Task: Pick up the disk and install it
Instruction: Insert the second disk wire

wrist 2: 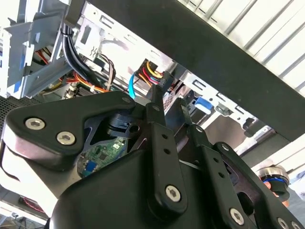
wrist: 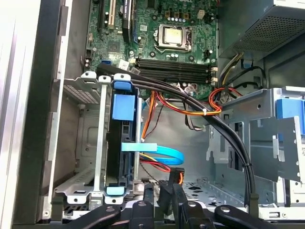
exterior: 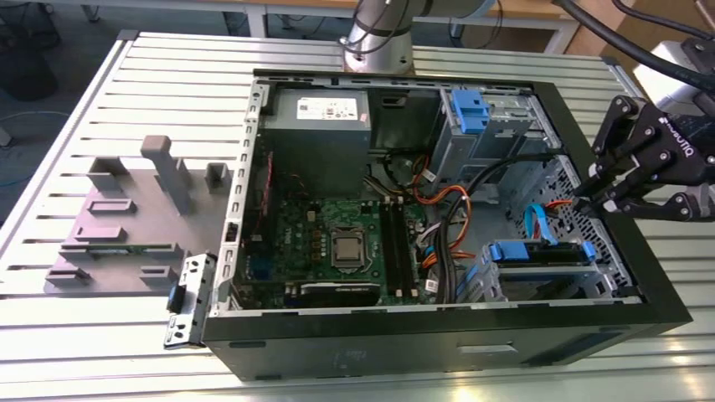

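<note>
The gripper (exterior: 611, 199) hangs just inside the rim of the computer case (exterior: 625, 322), at the side wall, its fingers (wrist 2: 156, 110) drawn close together and holding a black cable connector. The disk (wrist: 123, 143) stands edge-on in its blue carrier between the rails of the drive cage (wrist: 97, 143). It lies ahead of the fingertips and off to one side, deeper in the case and apart from them. In the exterior view it lies toward that view's left of the fingers.

The main hazard is wiring. A blue data cable (wrist: 159, 151) loops from the disk across the gap toward the fingertips, and a bunch of red and orange wires (wrist: 164, 167) runs just beyond them. A thick black cable bundle (wrist: 190, 102) crosses farther out. Fingers travelling toward the disk would likely hook one of these and drag a plug loose, or pull the disk askew in its rails.

A second risk is the grip itself. With the fingers so narrow they would butt against the carrier's edge rather than straddle it, which could push the disk crooked until it jams in the cage. The case wall sits close beside the fingers too — a sideways drift could knock it
</note>
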`<state>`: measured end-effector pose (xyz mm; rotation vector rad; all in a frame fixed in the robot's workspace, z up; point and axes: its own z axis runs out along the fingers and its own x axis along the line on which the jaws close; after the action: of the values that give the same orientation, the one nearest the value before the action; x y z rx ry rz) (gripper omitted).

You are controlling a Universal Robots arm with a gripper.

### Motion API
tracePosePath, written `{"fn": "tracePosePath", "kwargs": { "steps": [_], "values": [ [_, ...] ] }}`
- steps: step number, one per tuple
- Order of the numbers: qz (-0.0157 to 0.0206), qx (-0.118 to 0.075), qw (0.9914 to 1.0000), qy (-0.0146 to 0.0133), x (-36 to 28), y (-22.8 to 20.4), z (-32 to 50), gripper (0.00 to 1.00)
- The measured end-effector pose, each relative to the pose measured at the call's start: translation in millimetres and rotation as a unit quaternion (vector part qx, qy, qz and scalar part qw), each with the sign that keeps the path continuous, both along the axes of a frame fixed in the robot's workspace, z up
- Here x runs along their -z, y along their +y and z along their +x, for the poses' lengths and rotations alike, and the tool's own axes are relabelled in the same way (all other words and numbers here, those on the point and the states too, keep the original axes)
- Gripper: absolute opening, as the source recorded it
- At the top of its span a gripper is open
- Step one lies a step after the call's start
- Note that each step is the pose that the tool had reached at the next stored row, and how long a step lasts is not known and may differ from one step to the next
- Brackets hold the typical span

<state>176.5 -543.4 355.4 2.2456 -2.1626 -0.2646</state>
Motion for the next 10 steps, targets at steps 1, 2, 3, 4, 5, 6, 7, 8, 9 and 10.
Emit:
{"fn": "tracePosePath", "kwargs": {
  "steps": [1, 2, 3, 4, 5, 6, 7, 8, 9, 10],
  "values": [
    [0.0, -0.001, 1.0, 0.0, 0.5, 0.5, 0.2, 0.3],
    [0.0001, -0.001, 1.0, 0.0001, 1.0, 0.7, 0.9, 0.3],
    [-0.0003, -0.002, 1.0, 0.0004, 1.1, 0.7, 2.2, 0.3],
    [-0.0006, -0.002, 1.0, 0.0008, 1.2, 0.8, 3.9, 0.3],
    [-0.0009, -0.002, 1.0, 0.0013, 1.6, 0.8, 5.5, 0.3],
    [-0.0013, -0.002, 1.0, 0.0019, 2.2, 0.9, 6.7, 0.3],
    [-0.002, -0.002, 0.99999, 0.0026, 3.2, 1.0, 7.7, 0.3],
    [-0.0026, -0.002, 0.99999, 0.0031, 4.3, 1.0, 8.0, 0.3],
    [-0.003, -0.002, 0.99999, 0.0034, 5.3, 1.1, 7.9, 0.3],
    [-0.0034, -0.002, 0.99999, 0.0035, 5.7, 1.1, 7.9, 0.3]
  ]
}}
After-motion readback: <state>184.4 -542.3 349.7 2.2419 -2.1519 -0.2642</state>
